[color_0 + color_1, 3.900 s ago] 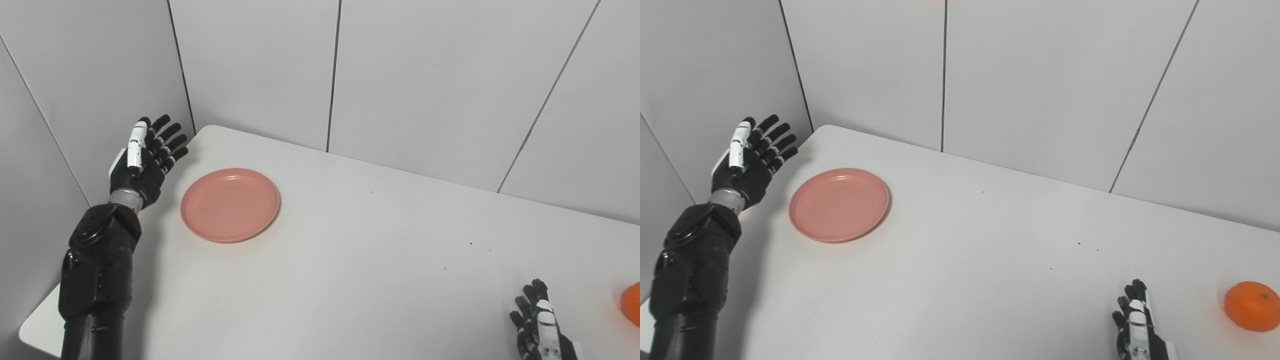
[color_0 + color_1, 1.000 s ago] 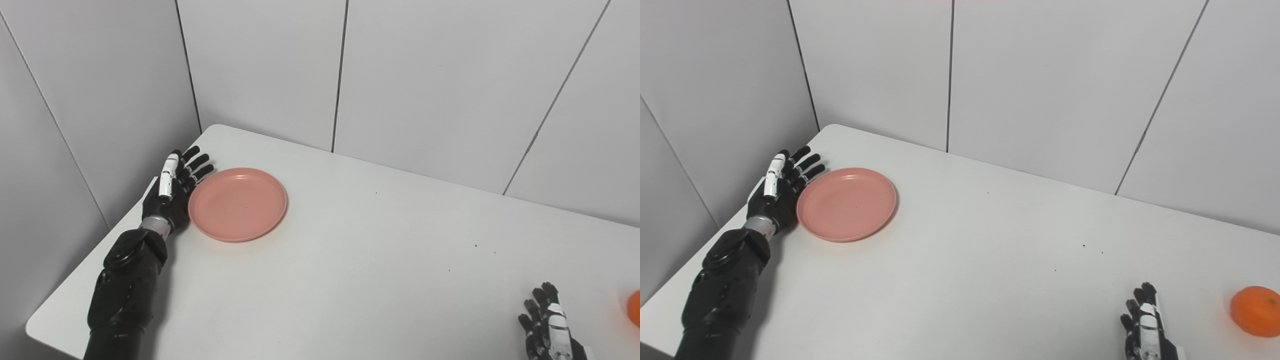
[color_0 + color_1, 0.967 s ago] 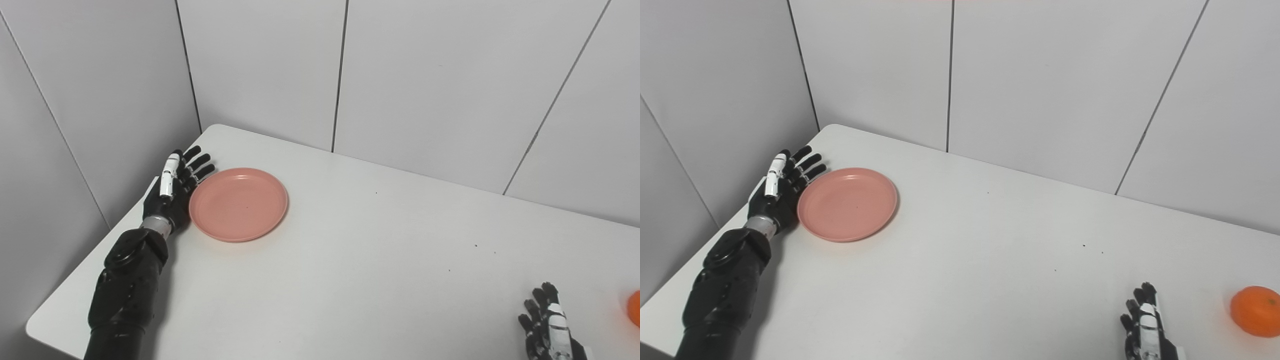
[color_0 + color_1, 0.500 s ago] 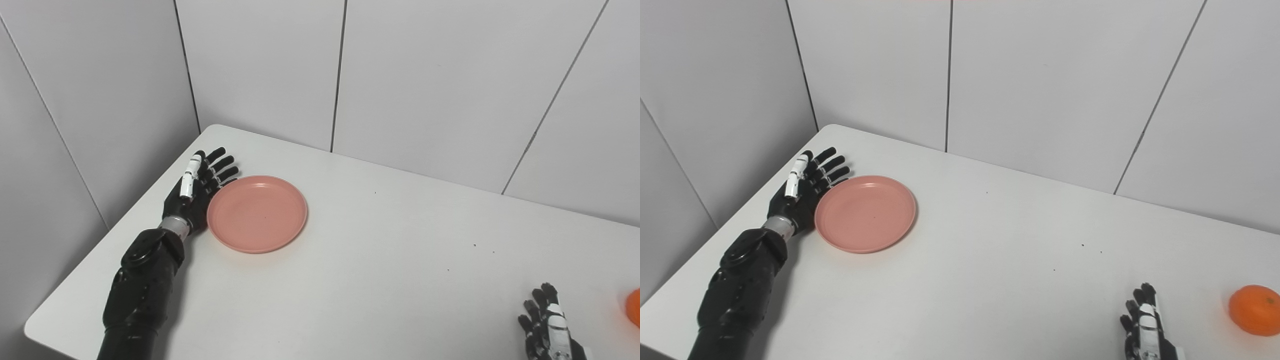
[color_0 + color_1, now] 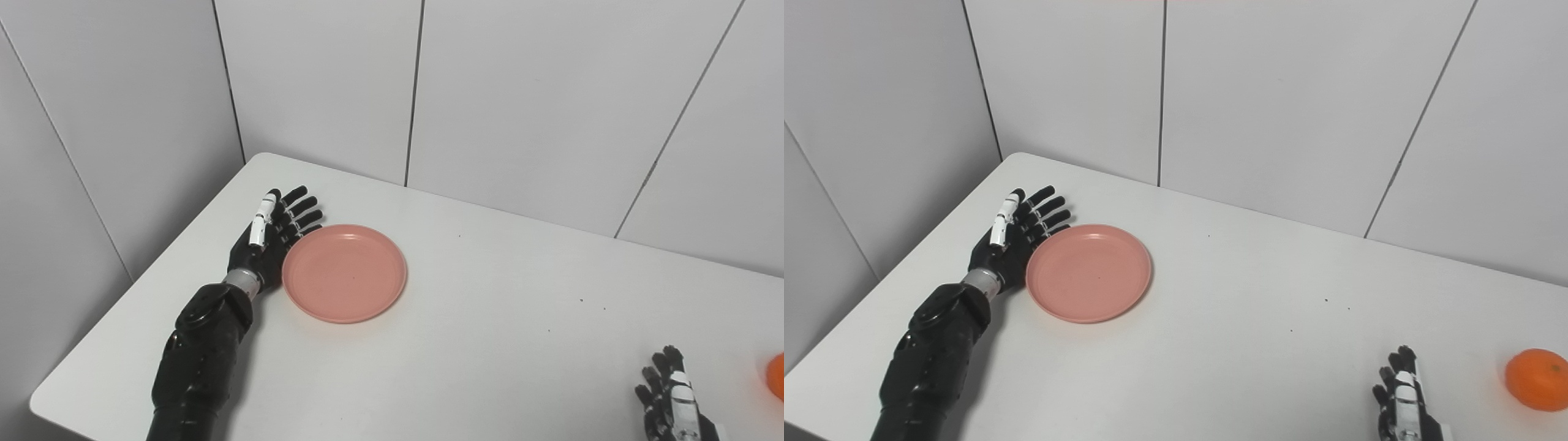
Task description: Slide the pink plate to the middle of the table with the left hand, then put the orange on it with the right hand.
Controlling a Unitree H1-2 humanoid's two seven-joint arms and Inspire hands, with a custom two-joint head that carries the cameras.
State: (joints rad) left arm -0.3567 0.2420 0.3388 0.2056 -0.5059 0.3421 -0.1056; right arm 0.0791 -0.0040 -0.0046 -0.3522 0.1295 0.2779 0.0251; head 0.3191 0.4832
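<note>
The plate [image 5: 344, 272] has slid toward the worktop's [image 5: 429, 343] middle, pushed at its rim by the open left hand [image 5: 269, 241]; it looks light, stiff and slippery.

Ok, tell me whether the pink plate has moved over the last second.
Yes. The pink plate has slid rightward, away from the table's left edge, with the open left hand against its rim.

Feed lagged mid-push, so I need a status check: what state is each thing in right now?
Plate: flat on the table, empty, left of the middle.
Left hand: open, fingers straight, side against the plate's left rim.
Right hand: open, holds nothing, at the near edge.
Orange: on the table, right of the right hand, untouched.
</note>
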